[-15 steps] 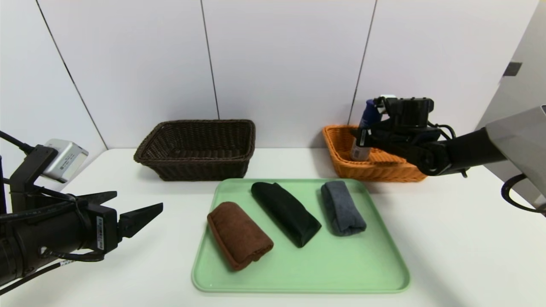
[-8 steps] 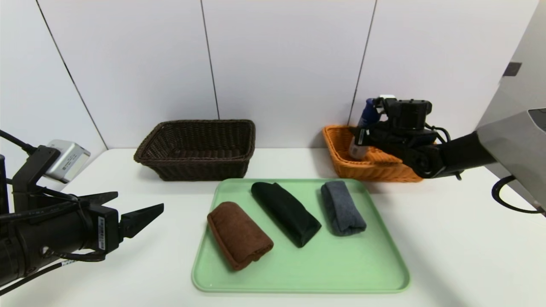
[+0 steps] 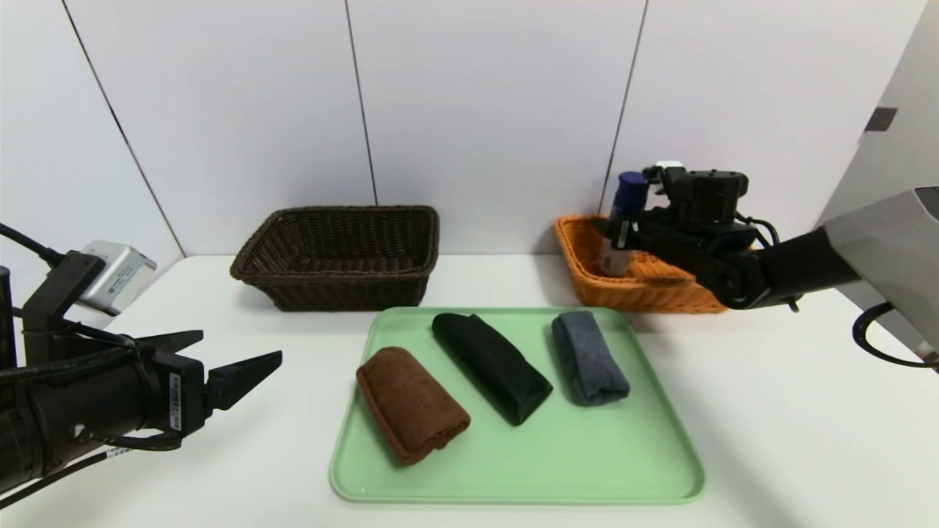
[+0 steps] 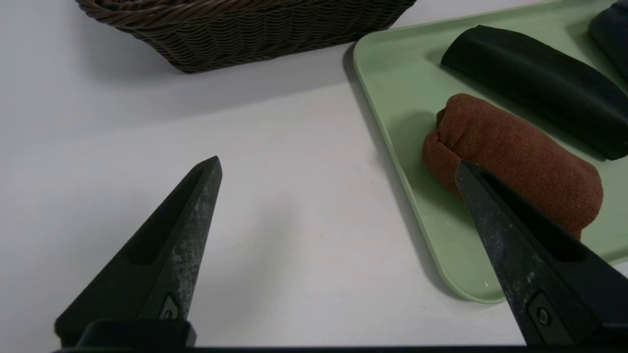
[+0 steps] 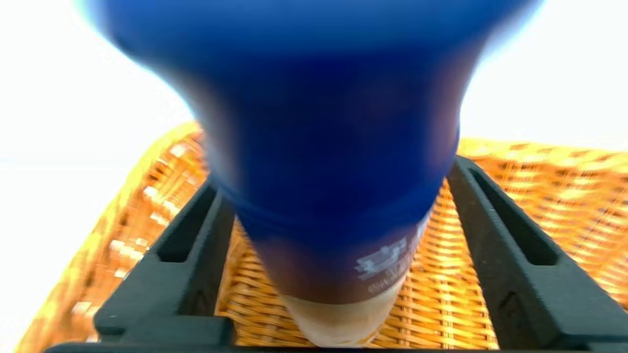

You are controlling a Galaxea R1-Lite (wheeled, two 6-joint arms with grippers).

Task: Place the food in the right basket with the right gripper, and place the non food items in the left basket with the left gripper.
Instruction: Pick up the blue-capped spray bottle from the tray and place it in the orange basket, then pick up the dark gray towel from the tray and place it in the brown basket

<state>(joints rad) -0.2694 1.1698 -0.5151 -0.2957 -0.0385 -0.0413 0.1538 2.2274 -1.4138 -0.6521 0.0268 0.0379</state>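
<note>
Your bottle [image 3: 620,224] stands upright in the near-left corner of the orange wicker basket [image 3: 645,290], dark blue cap up, pale printed base down on the weave. It looks rigid and smooth-sided, tall and slim, so expect it to tip easily on the uneven floor of the basket; if you must retake it, take it low on the body, where the label gives more purchase than the glossy blue shoulder.

The right tool [image 5: 338,230] sits at the bottle. In the right wrist view its two black jaws stand apart on either side of the bottle's body, with a sliver of basket weave showing between each jaw and the plastic, so it reads as opened and no longer clamping. Whether either jaw grazes the bottle, you cannot tell.

The three rolled towels lie side by side on the green tray [image 3: 645,469] in the middle of the bench [image 3: 792,411]: brown towel [image 3: 411,403] nearest your left arm, black towel [image 3: 490,367] in the middle, grey towel [image 3: 589,357] on the right. They are soft and light and will squash; pinch across the middle of the roll.

The left tool [image 4: 338,166] hangs over the bench just beside the tray, jaws spread wide, empty, the brown towel close ahead. The dark brown basket [image 3: 345,253] waits beyond.
</note>
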